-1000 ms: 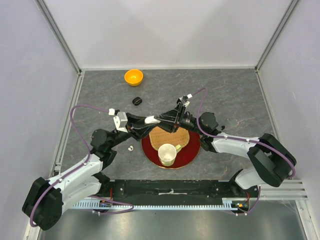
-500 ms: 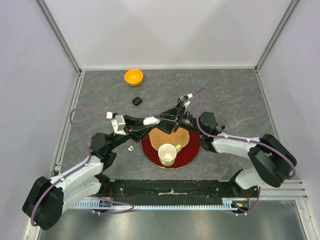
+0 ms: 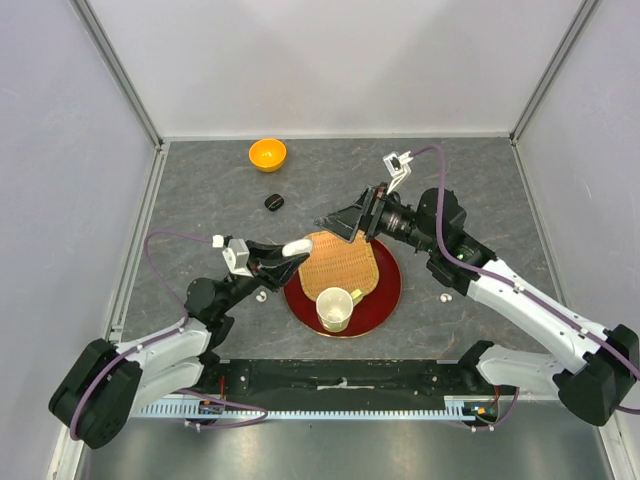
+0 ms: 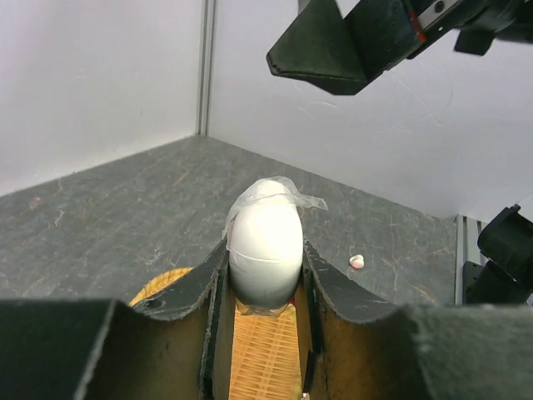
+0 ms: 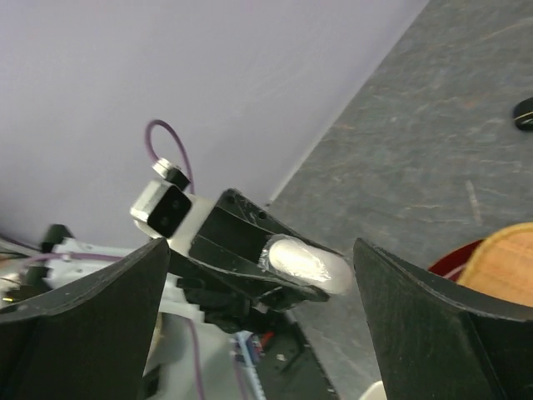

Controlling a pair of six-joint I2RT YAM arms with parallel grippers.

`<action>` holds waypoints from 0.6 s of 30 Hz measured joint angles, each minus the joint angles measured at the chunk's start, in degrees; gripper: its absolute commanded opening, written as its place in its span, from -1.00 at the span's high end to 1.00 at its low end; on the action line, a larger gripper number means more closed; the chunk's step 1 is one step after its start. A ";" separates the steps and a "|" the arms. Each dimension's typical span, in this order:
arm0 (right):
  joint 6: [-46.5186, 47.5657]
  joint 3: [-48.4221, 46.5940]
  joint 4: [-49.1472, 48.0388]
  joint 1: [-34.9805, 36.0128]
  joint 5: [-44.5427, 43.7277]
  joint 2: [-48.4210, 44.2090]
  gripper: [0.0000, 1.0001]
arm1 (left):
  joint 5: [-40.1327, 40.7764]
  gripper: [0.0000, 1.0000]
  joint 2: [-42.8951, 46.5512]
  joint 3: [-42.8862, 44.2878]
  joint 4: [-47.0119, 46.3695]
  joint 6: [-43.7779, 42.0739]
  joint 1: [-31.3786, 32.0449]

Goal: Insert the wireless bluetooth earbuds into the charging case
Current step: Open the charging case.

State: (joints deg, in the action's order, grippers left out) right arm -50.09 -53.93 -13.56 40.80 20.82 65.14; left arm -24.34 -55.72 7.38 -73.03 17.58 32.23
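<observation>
Clamping white case (image 4: 265,250), left gripper (image 3: 296,248) overhangs mat (image 3: 341,268).

Glossy white egg-shaped plastic case (image 4: 265,242). Tiny white earbud (image 4: 356,262), pink spot. Grey veined stone-look tabletop (image 3: 200,200). Dark red round plate (image 3: 388,290), tan woven wicker mat (image 3: 340,265), cream cup (image 3: 335,308), orange bowl (image 3: 267,154), small black oval object (image 3: 274,202).

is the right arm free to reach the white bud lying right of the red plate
Likely yes: the right gripper is open and empty, and the white bud lies uncovered beside its forearm.
</observation>
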 measured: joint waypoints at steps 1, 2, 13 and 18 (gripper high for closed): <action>3.45 -1.27 2.95 0.20 -0.31 -0.46 -0.95 | 0.22 0.96 -0.57 0.00 -0.02 0.39 0.00; 6.21 -2.19 5.33 0.52 -0.61 -0.42 -0.94 | 0.22 0.96 -1.11 0.00 -0.15 0.72 0.00; 19.34 -3.56 22.58 3.74 -3.21 3.82 -0.93 | -3.32 0.96 -4.02 1.16 -0.57 2.89 0.00; 20.31 -3.56 23.21 3.74 -3.13 4.09 -0.93 | -6.10 0.96 -4.02 2.25 -0.85 3.06 0.00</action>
State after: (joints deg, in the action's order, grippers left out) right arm -29.78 -57.49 9.65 44.53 17.69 69.23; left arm -30.44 -59.75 9.63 -73.89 20.64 32.23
